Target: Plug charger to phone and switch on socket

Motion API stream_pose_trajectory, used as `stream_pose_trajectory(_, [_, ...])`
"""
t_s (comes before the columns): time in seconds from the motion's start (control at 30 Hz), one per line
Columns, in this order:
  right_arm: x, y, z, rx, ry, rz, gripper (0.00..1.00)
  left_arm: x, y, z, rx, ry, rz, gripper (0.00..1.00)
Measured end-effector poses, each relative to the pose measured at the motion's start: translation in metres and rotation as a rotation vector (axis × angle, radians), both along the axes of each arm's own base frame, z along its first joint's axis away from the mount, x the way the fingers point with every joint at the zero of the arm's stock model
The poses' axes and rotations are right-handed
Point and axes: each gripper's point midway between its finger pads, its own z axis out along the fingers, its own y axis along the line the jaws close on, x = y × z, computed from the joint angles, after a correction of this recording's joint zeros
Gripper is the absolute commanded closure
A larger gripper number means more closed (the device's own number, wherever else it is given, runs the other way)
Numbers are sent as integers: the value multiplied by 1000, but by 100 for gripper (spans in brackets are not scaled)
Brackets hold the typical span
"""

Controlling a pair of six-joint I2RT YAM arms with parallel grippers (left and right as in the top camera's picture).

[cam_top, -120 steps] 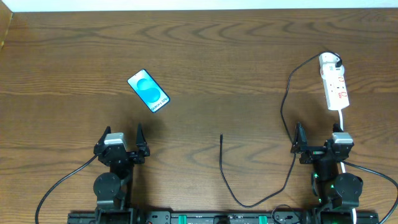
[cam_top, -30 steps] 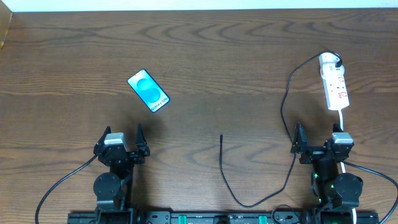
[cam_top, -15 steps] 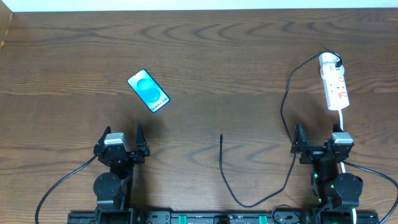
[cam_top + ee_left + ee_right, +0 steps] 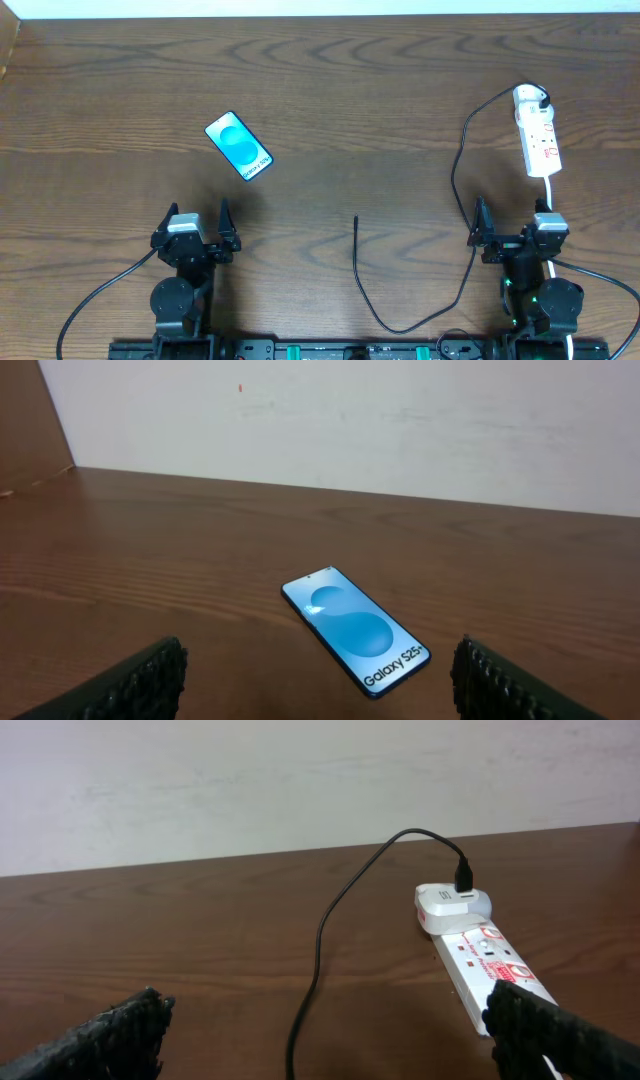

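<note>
The phone (image 4: 238,146) lies flat at the table's left, screen lit blue, tilted diagonally; it also shows in the left wrist view (image 4: 355,630). My left gripper (image 4: 197,222) (image 4: 318,660) stands open well short of it, nothing between its fingers. The charger (image 4: 354,255) is a thin black cable; its free plug tip lies at table centre, and the other end loops right to an adapter on the socket (image 4: 538,140). In the right wrist view the socket (image 4: 485,960) and the charger (image 4: 330,910) lie ahead of my open, empty right gripper (image 4: 510,225) (image 4: 325,1010).
A white wall (image 4: 400,420) runs along the table's far edge. A brown box corner (image 4: 8,45) sits at the far left. Both arm bases and their thick black cables (image 4: 100,290) occupy the front edge. The socket's white cord (image 4: 552,192) runs toward the right arm.
</note>
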Motion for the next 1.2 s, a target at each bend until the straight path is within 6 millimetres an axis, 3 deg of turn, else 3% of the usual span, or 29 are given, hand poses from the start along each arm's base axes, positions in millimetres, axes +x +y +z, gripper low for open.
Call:
stream_pose_trajectory(0.17, [0, 0, 0, 0, 0, 0, 1, -1, 0, 0, -1, 19, 1, 15])
stream_pose_trajectory(0.37, [0, 0, 0, 0, 0, 0, 1, -3, 1, -14, -5, 136, 5, 15])
stream_pose_trajectory(0.83, [0, 0, 0, 0, 0, -2, 1, 27, 1, 28, -14, 305, 7, 15])
stream_pose_trajectory(1.2, [0, -1, 0, 0, 0, -3, 1, 48, 1, 24, -22, 525, 11, 15])
